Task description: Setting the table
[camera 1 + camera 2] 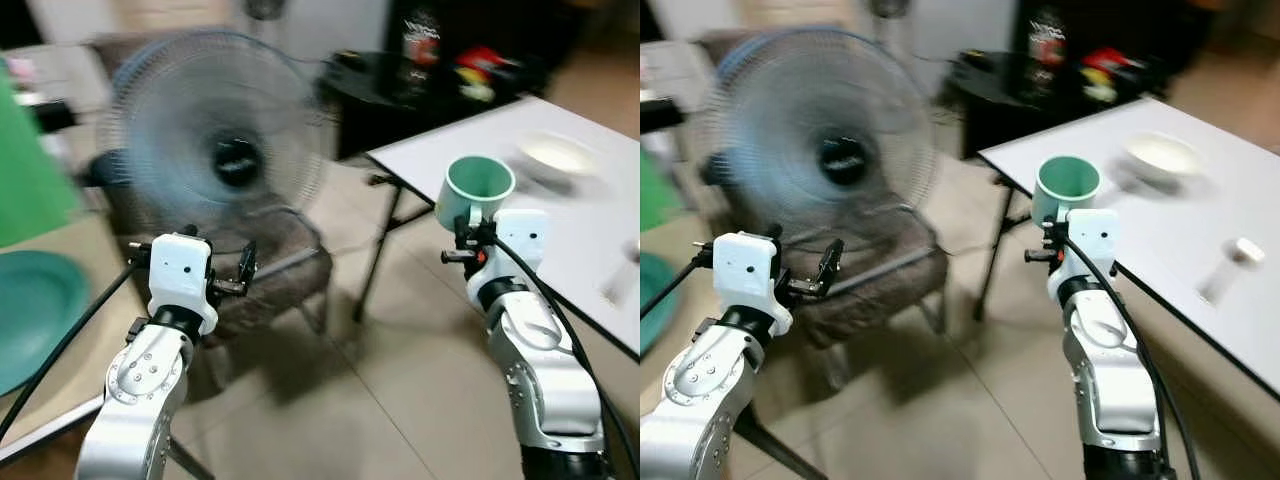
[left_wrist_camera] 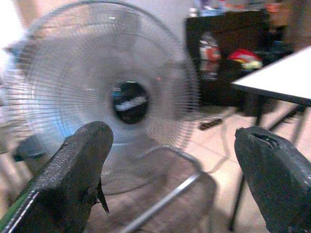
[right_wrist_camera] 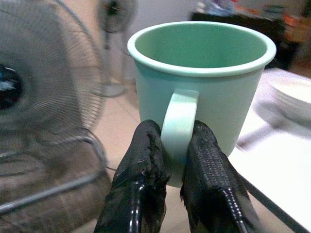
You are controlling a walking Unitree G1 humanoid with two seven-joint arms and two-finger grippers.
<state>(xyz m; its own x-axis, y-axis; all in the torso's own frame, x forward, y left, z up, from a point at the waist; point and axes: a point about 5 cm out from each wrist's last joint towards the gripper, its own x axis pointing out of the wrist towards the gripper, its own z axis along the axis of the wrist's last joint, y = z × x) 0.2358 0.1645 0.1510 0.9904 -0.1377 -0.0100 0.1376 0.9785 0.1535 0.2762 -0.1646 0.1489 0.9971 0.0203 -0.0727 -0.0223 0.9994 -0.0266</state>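
Right wrist view: right tool (image 3: 177, 145) pinches upright mug (image 3: 204, 82) handle, mouth up.

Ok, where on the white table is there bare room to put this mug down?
The near corner of the white table, between its edge and the white bowl, is bare. So is the stretch between the bowl and the small white object. The right gripper holds the green mug by its handle.
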